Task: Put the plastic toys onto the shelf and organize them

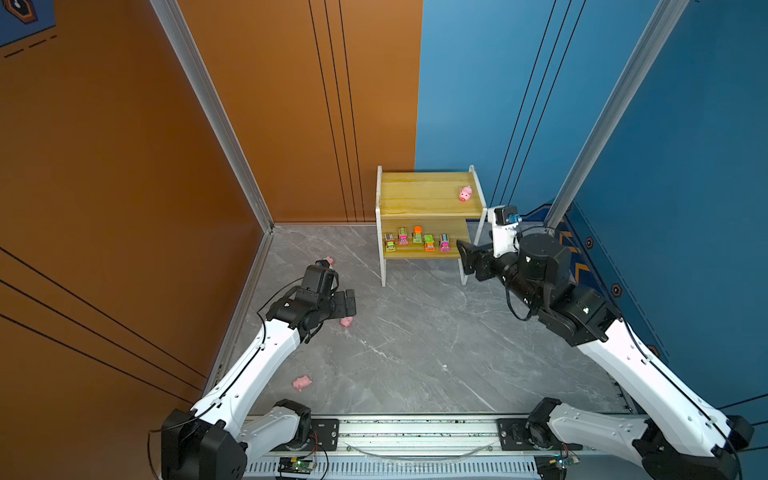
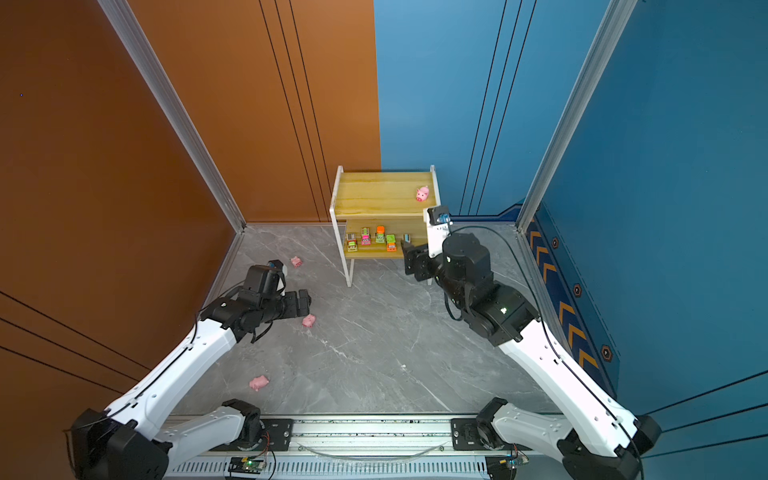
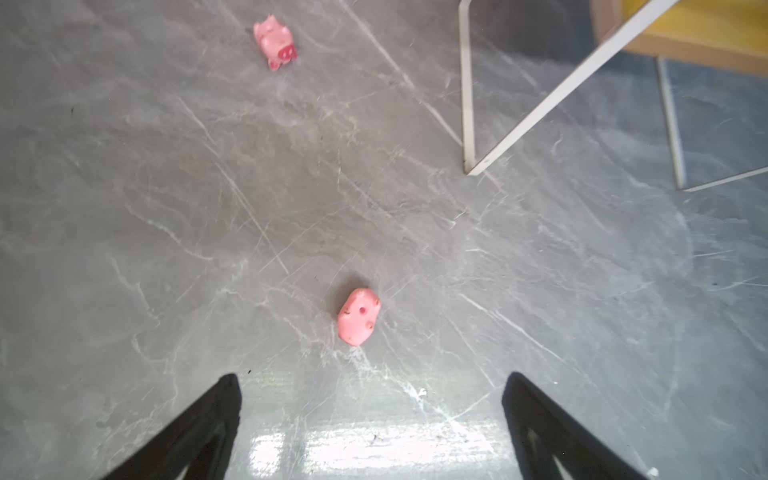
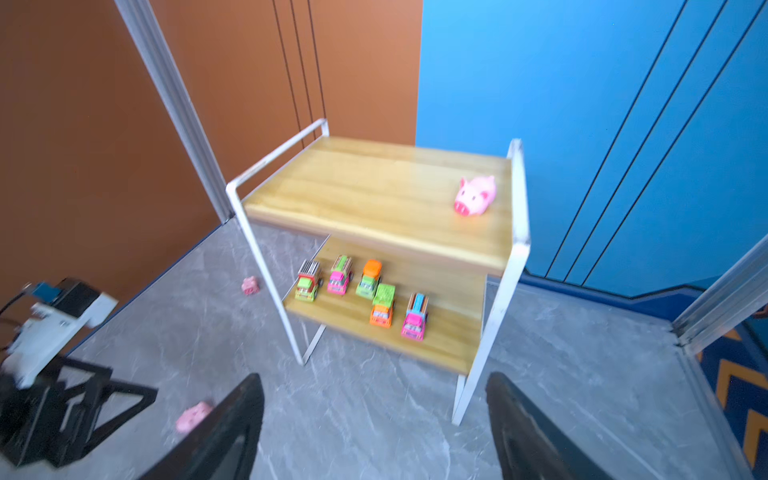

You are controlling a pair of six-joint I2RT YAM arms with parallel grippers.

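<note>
The left gripper (image 3: 372, 419) hangs with its fingers (image 3: 199, 432) spread wide and empty just short of a pink pig (image 3: 358, 316) that lies tipped on its side on the grey marbled bench (image 3: 166, 208), while the right gripper (image 4: 374, 424), fingers (image 4: 232, 424) likewise parted and holding nothing, hovers in front of the shelf (image 4: 519, 232). The nearest pig looks small, light and rounded, probably of smooth moulded plastic or rubber, so it is likely to squirt or roll out of a pinch taken on its curved back; the safer hold would seem to be across the flanks at the widest part of the body, with the fingers brought down on both sides of it before closing. A second pig (image 3: 275, 41) rests farther off, near the shelf's white leg, and a third pig (image 1: 302, 382) lies close to the left arm's base in both top views. On the shelf, a fourth pig (image 4: 476, 196) stands upright on the upper board, close to its right-hand rail, and five toy trucks (image 4: 382, 305) in green, pink and orange sit in a loose row on the lower board, none touching the frame. By this count six of nine toys are shelved; three pigs remain on the bench.
</note>
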